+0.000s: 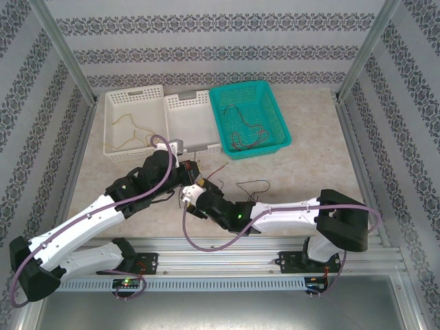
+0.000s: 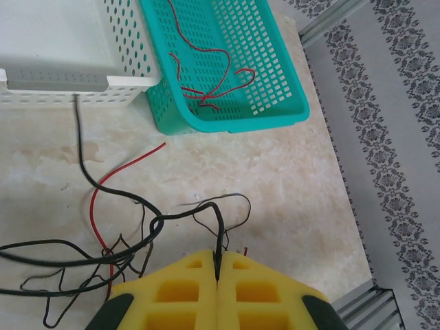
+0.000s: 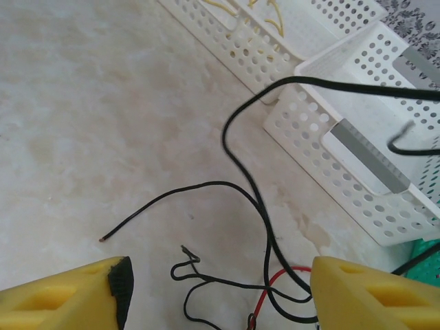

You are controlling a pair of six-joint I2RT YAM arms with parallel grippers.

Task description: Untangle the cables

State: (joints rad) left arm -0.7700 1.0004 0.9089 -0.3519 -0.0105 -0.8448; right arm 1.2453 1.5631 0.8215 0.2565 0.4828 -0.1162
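the left hand (image 2: 217,273) is clenched on a black cable (image 2: 155,220), pinching it right at the tips of the yellow pads, with the wire rising out of the seam between them. the right hand (image 3: 220,282) is released, its jaws standing wide apart above the knot and touching nothing.

the loose cables (image 2: 117,258) lie in a tangle on the counter (image 2: 275,179), just in front of the left hand. the black one loops through the knot and runs off toward the white basket (image 2: 69,93). a red cable (image 2: 100,196) curves out of the knot, its free end lying bare on the counter. thinner dark strands cross the knot; whether they are one wire or several is hard to tell from here. more red strands (image 2: 206,89) already sit in the teal basket (image 2: 227,122).

these wires look very light and limp but hold their kinks, so a pull on one would likely drag the whole clump rather than slide it free. they are thin and smooth, so a pinch needs firm closure, well onto the pads. the best place to take hold looks to be a free end or a lone stretch clear of the crossings, such as the red tail, while the other hand keeps the knot anchored. a slow, steady draw seems safer than a jerk.
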